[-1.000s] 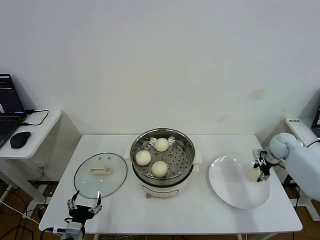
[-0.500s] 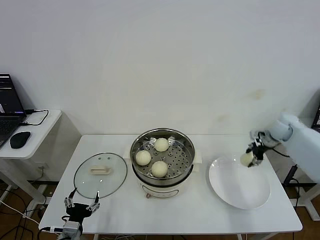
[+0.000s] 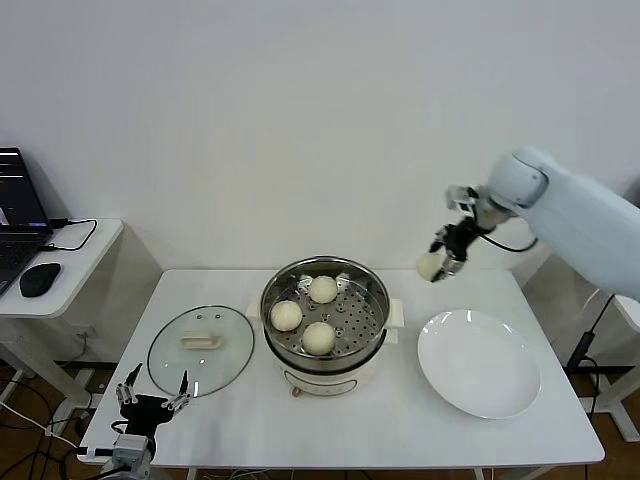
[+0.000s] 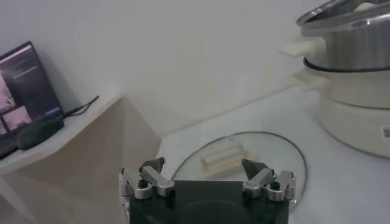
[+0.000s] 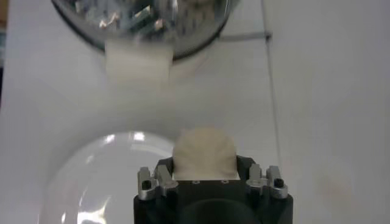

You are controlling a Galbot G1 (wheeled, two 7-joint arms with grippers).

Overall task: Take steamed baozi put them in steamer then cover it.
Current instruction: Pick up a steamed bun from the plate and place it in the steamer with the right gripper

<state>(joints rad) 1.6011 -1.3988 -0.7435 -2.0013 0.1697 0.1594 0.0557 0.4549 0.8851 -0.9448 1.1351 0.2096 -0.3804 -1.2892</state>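
The right gripper (image 3: pixel 446 252) is raised above the table (image 3: pixel 430 420), closed on one steamed baozi (image 3: pixel 430 266) that sits between its fingers. It hangs in the air between the steamer (image 3: pixel 325 312) on its left and the white plate (image 3: pixel 480 362) below and to its right, touching neither. Three more baozi lie on the steamer's perforated tray: one at the far side (image 3: pixel 322 289), one to the left (image 3: pixel 286 315) and one at the near side (image 3: pixel 319 338). The steamer stands at the middle of the table, uncovered. Its glass lid (image 3: pixel 201 349) lies flat on the table to the left, just beside the pot.

The left gripper (image 3: pixel 152 400) waits low at the near left edge of the table, just near of the lid, with its fingers spread wide and nothing between them.

The right wrist view shows what the head view cannot: the bun (image 5: pixel 204 153) is pinched at its sides by the gripper (image 5: pixel 205 173), with the steamer's cream side handle (image 5: pixel 137 63) and the plate's rim (image 5: pixel 91 158) underneath. The left wrist view looks across the lid (image 4: pixel 244 161) past the open gripper (image 4: pixel 206 176) to the steamer's steel wall (image 4: pixel 350 45) and, on the far left, a side desk with a laptop (image 4: pixel 24 79) and a mouse (image 4: pixel 39 131).
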